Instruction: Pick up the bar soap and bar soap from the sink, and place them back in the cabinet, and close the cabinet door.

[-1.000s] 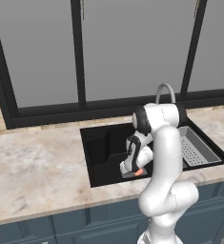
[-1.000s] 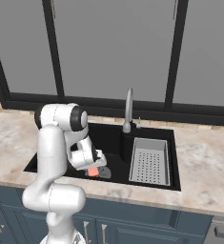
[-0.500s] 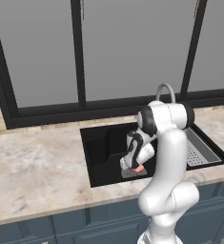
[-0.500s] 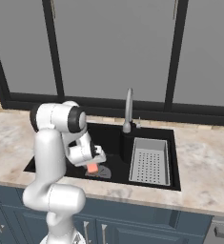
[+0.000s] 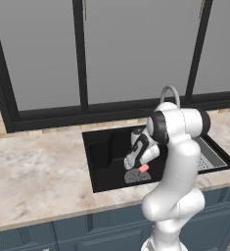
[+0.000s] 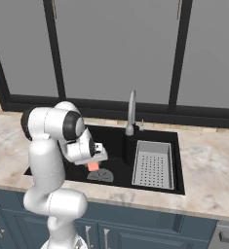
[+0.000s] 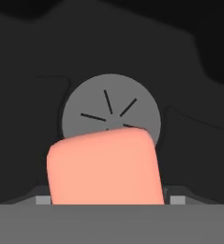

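Note:
One salmon bar soap (image 5: 143, 168) hangs in my gripper (image 5: 141, 165), which is shut on it just above the round grey drain (image 5: 134, 176) of the black sink (image 5: 104, 162). From the right base the bar soap (image 6: 93, 166) sits under the gripper (image 6: 93, 162), over the drain (image 6: 100, 176). In the hand view the bar soap (image 7: 104, 167) is large between the fingers, with the drain (image 7: 111, 102) behind it. The second bar soap is hidden. The cabinet and its door are out of view.
A grey perforated draining tray (image 6: 153, 165) fills the sink's right side, in front of a curved faucet (image 6: 131, 112). Marble counter (image 5: 33, 171) runs around the basin. Dark-framed grey window panes (image 5: 136, 49) stand behind. Blue lower fronts (image 6: 135, 228) lie below.
The gripper has risen a little from the sink floor with the bar soap held in it, the arm shifting slightly. The base has not moved.

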